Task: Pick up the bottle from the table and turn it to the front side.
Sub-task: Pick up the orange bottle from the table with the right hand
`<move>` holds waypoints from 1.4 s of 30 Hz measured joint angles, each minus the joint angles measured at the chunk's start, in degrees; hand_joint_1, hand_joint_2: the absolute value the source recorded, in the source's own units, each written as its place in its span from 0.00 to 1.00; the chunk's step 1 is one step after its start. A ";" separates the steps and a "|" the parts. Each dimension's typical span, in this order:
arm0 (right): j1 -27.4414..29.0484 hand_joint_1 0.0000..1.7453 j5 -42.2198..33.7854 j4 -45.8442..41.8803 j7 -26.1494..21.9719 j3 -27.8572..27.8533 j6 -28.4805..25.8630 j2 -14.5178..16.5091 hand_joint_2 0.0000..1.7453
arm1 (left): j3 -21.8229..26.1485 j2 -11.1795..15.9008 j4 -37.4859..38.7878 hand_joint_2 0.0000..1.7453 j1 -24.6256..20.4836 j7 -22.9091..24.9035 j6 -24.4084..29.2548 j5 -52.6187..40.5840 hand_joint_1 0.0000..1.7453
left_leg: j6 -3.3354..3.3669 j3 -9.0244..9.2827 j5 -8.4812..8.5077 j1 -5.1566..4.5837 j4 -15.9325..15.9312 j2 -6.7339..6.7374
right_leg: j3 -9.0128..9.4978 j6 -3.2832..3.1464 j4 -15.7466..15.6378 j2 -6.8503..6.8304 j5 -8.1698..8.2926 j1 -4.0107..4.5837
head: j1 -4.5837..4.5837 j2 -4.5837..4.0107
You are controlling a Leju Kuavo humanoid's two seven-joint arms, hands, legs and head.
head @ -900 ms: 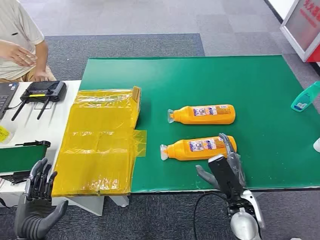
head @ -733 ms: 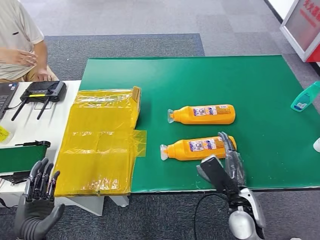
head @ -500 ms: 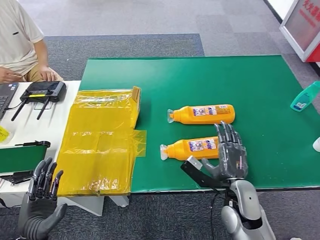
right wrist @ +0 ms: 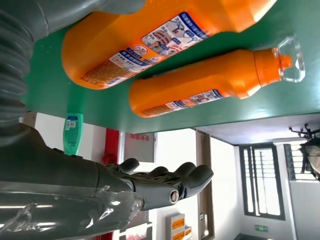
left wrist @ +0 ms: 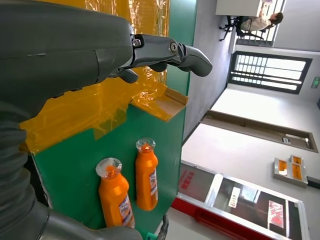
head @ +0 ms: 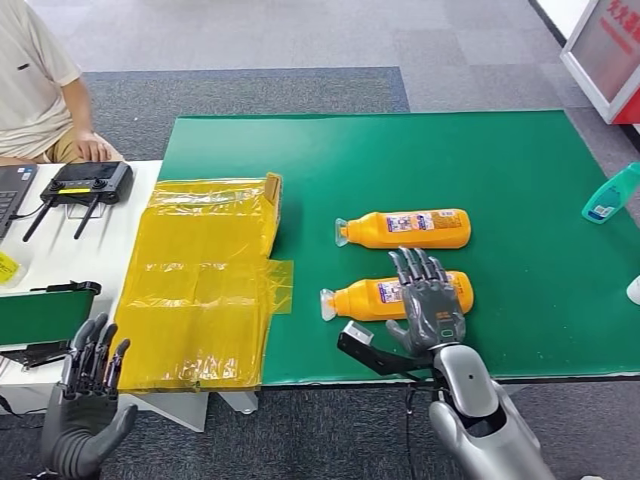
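From the head view we look forward and down on the green mat (head: 453, 160) from high above its near edge. Our left wrist view sits close behind the left hand (left wrist: 75, 55), off the mat's yellow-covered end, looking along it. Our right wrist view rides low and close over the mat, turned over. All three share the two orange bottles (head: 404, 229) on the mat.

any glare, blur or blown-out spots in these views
Head view: sharp and evenly lit, with sheen on the yellow plastic sheet. Left wrist view: the windows are blown out white. Right wrist view: the near orange bottle looks soft, and the window is overexposed.
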 joint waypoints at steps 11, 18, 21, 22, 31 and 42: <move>-10.58 0.00 -6.13 5.56 1.60 5.52 8.20 -7.63 1.00 | -1.71 2.43 1.46 1.00 -0.04 -1.13 1.48 0.78 0.00 | 0.07 -0.01 0.07 -0.02 0.01 0.00 | 0.01 0.11 0.00 0.00 0.10 -0.03 | 0.01 0.00; -14.44 0.00 -8.19 8.20 2.31 7.36 10.95 -10.88 1.00 | -2.96 3.80 2.28 1.00 -0.05 -1.36 2.09 1.21 0.00 | 0.07 -0.02 0.08 -0.02 0.01 0.00 | 0.00 0.11 0.00 0.00 0.10 -0.03 | 0.00 0.00; -16.91 0.00 -10.57 10.00 1.85 8.65 13.86 -12.49 1.00 | -3.46 4.50 2.70 1.00 -0.11 -1.60 2.40 1.92 0.00 | 0.07 -0.02 0.08 -0.02 0.01 -0.01 | -0.01 0.11 0.00 0.00 0.11 -0.03 | 0.01 0.00; -17.81 0.00 -11.69 10.80 1.46 9.21 14.94 -13.15 1.00 | -3.62 4.79 2.87 1.00 -0.15 -1.73 2.49 2.15 0.00 | 0.08 -0.03 0.08 -0.02 0.01 -0.01 | -0.01 0.11 0.00 0.00 0.11 -0.03 | 0.01 0.00; -24.90 0.00 -21.51 15.36 0.37 14.67 19.43 -17.71 1.00 | -4.55 6.85 4.30 1.00 -0.46 -2.18 3.25 3.63 0.00 | 0.10 -0.04 0.13 -0.06 0.01 -0.01 | -0.01 0.14 0.00 0.00 0.17 -0.08 | 0.01 0.00; -38.14 0.00 -33.26 10.09 2.96 19.27 28.46 -21.97 1.00 | -4.06 6.76 4.60 1.00 -0.28 -2.19 1.17 2.89 0.00 | 0.14 -0.07 0.17 -0.07 0.01 -0.01 | -0.04 0.17 0.01 -0.03 0.19 -0.10 | 0.01 0.00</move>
